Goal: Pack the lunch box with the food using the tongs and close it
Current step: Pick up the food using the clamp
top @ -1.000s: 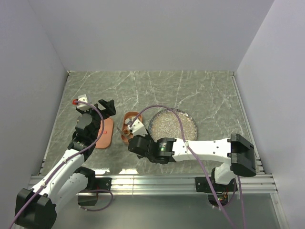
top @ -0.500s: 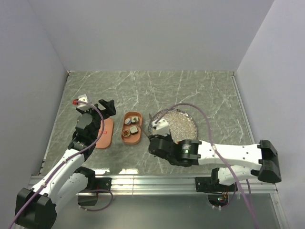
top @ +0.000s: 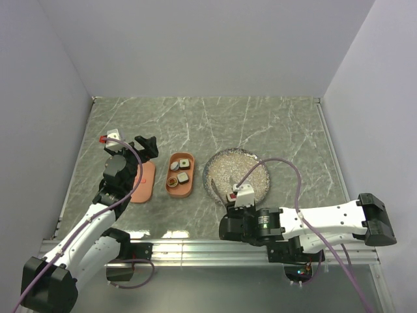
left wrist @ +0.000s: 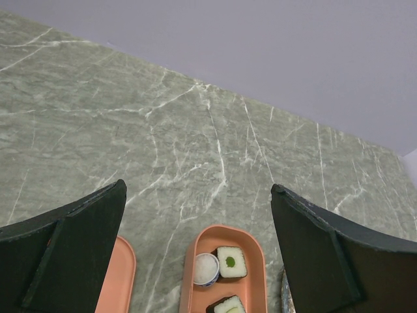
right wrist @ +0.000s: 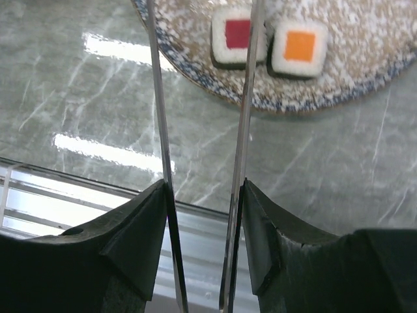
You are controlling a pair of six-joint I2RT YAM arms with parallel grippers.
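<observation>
The salmon lunch box (top: 171, 189) lies open left of the speckled plate (top: 259, 164), with food (top: 184, 176) inside. In the left wrist view the lunch box (left wrist: 255, 287) holds a white round bit (left wrist: 206, 268) and a green-centred square (left wrist: 230, 262). Its lid (top: 143, 186) lies flat to the left, partly under my left arm. My left gripper (top: 146, 147) hangs open and empty above the table (left wrist: 199, 189). My right gripper (right wrist: 203, 195) holds the tongs (right wrist: 158, 98); their arms stand apart over the plate's near rim (right wrist: 293, 101), by a red-centred piece (right wrist: 228, 34) and an orange-centred piece (right wrist: 300, 45).
A metal rail (top: 208, 248) runs along the table's near edge, right under my right wrist (top: 246, 195). Plain walls close off the table at the back and on both sides.
My right arm has swung right and toward the near edge with the tongs, from over the lunch box to the plate's near rim. The left arm has not moved.
</observation>
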